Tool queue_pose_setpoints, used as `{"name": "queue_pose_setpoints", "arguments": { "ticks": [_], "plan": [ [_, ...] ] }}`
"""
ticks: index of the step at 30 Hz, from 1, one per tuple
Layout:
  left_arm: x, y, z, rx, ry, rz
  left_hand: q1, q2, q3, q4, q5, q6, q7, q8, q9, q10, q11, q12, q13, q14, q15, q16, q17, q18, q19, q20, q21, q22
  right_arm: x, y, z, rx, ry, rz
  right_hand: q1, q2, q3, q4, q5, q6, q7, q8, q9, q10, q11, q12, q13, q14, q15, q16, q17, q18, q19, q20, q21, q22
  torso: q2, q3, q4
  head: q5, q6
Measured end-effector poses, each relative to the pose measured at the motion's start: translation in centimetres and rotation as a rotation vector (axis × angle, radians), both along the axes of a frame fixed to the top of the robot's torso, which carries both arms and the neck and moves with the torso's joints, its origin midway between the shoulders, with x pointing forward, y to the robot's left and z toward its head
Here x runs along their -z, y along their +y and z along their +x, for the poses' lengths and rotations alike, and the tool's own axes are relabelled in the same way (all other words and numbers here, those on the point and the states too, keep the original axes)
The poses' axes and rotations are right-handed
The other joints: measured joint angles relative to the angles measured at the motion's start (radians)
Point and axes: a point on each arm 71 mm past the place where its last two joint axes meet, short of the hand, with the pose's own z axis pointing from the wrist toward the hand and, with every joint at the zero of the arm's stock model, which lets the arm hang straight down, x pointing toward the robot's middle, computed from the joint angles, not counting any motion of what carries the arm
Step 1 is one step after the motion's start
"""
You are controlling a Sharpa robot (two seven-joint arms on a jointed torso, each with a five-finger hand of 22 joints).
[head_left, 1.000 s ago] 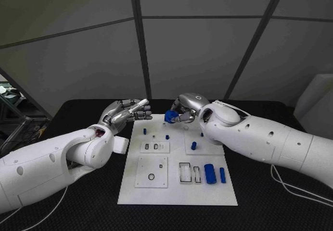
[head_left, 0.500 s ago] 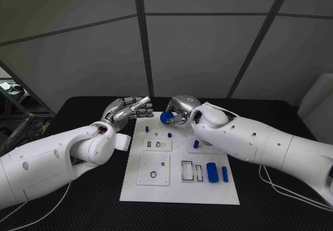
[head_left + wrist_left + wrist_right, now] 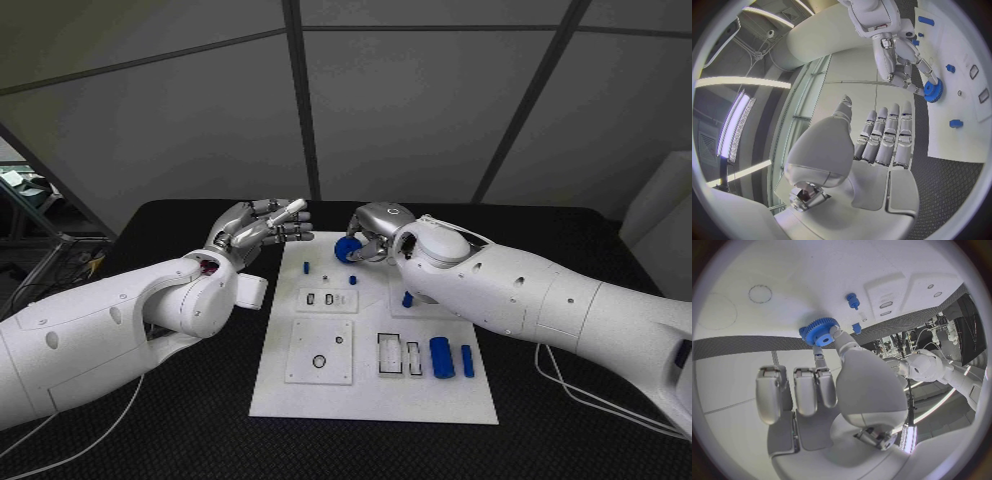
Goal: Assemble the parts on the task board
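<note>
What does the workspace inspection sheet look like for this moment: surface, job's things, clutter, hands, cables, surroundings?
Surface: black table, with the white task board lying in its middle.
Job's things: blue gear held above the board's far end; two blue cylinders lying beside slots near the right edge; small blue pegs standing on the board.
Clutter: nothing seen.
Hands: right hand pinches the gear; left hand is raised by the board's far left corner, fingers apart, holding nothing.
Cables: white cable on the table under the right arm; another under the left arm.
Surroundings: grey wall panels behind the table.
</note>
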Motion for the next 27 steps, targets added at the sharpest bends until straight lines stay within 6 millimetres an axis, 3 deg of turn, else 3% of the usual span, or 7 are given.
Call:
{"name": "queue_pose_setpoints", "arguments": {
  "ticks": [7, 10, 15, 27],
  "plan": [
    [0.01, -0.1, 0.04, 0.001, -0.001, -0.001, 0.0, 0.0, 0.0, 0.0, 0.0, 0.0, 0.0, 0.0, 0.0, 0.0, 0.0, 0.0, 0.0, 0.0, 0.0, -0.002, 0.0, 0.0, 0.0, 0.0, 0.0, 0.0, -0.03, 0.25, 0.22, 0.001, 0.002, -0.008, -0.025, -0.012, -0.001, -0.001, -0.005, -0.001, -0.002, -0.012, 0.001, 0.0, 0.0, 0.0, 0.0, 0.0, 0.0, 0.0, 0.0, 0.0, 0.0, 0.0, 0.0, 0.0, 0.0, 0.0006, -0.0004, 0.0, -0.002],
    [0.0, -0.08, 0.06, 0.0, -0.001, -0.001, 0.0, 0.0, 0.0, 0.0, 0.0, 0.0, 0.0, 0.0, 0.0, 0.0, 0.0, 0.0, 0.0, 0.0, 0.0, -0.002, 0.0, 0.0, 0.0, 0.0, 0.0, 0.0, 0.04, 0.33, 0.3, 0.001, 0.003, -0.011, -0.047, -0.016, -0.01, 0.0, -0.021, -0.021, -0.018, -0.02, 0.01, 0.0, 0.001, -0.007, 0.0, 0.0, 0.0, 0.0, 0.0, 0.0, 0.0, 0.0, 0.0, 0.0, -0.001, 0.0012, -0.0004, 0.004, -0.003],
    [0.0, -0.13, 0.08, 0.001, -0.001, -0.001, 0.0, 0.0, 0.002, -0.002, 0.0, 0.0, 0.0, 0.0, 0.0, 0.0, 0.0, 0.0, 0.0, 0.0, 0.0, -0.002, 0.0, 0.0, 0.0, 0.0, 0.0, 0.0, 0.25, 0.37, 0.4, 0.0, 0.009, -0.019, -0.068, -0.03, -0.026, 0.01, -0.061, -0.071, -0.002, -0.018, -0.01, 0.002, 0.009, -0.012, 0.0, 0.0, 0.007, 0.0, 0.001, 0.0, 0.0, 0.0, 0.0, 0.0, -0.001, 0.0013, -0.0004, 0.007, -0.005],
    [0.01, -0.17, 0.14, 0.001, -0.001, -0.001, 0.0, 0.0, 0.003, -0.003, 0.0, 0.0, 0.0, 0.0, 0.0, 0.0, 0.0, 0.0, 0.0, 0.0, 0.0, -0.002, 0.0, 0.0, 0.0, 0.0, 0.0, 0.0, 0.7, 0.24, 0.41, -0.008, 0.033, -0.038, -0.098, -0.051, -0.057, 0.035, -0.085, -0.083, 0.0, -0.018, -0.022, 0.002, 0.017, -0.015, 0.0, 0.0, 0.007, 0.0, 0.001, 0.0, 0.0, 0.007, 0.0, 0.0, -0.001, 0.0022, -0.0018, 0.008, -0.007]
  ]
}}
